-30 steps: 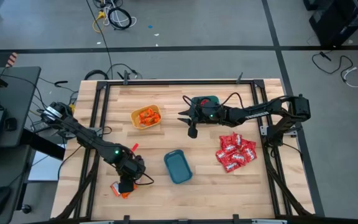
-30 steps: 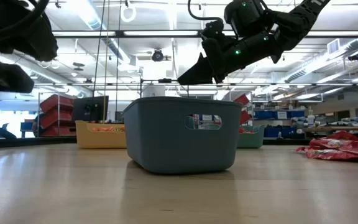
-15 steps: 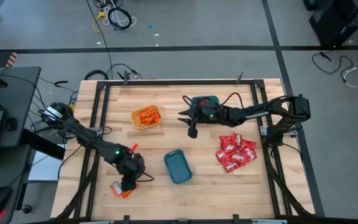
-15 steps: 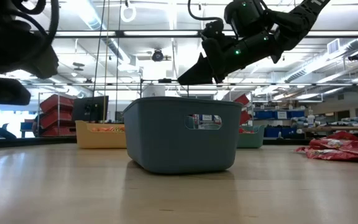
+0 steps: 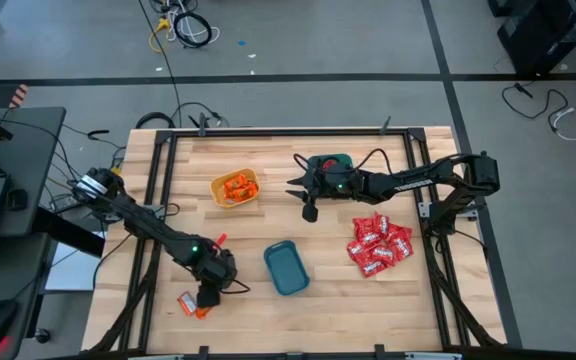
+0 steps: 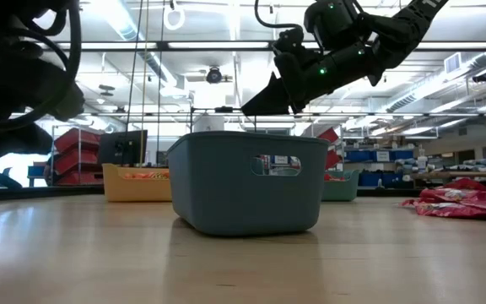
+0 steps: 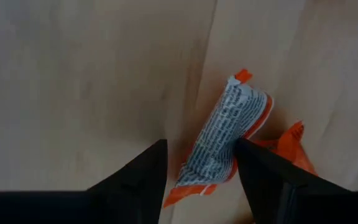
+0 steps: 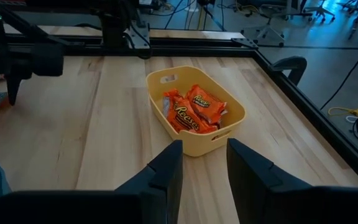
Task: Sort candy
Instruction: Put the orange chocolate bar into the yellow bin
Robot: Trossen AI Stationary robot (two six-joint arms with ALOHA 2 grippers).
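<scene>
Left claw [image 7: 201, 165] spread — orange-and-white packet [image 7: 224, 140] lies between its fingers.

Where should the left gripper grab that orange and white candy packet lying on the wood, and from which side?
Grip the orange-and-white packet across its narrow middle, coming straight down from above. It lies flat on the table, long and slim, and the open left gripper already straddles its lower end. The crimped orange ends look too thin to hold well. A second orange wrapper sits close beside it, so close carefully.

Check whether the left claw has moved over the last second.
Yes, slightly. The left claw has crept lower, over the orange packets at the table's near edge.
</scene>
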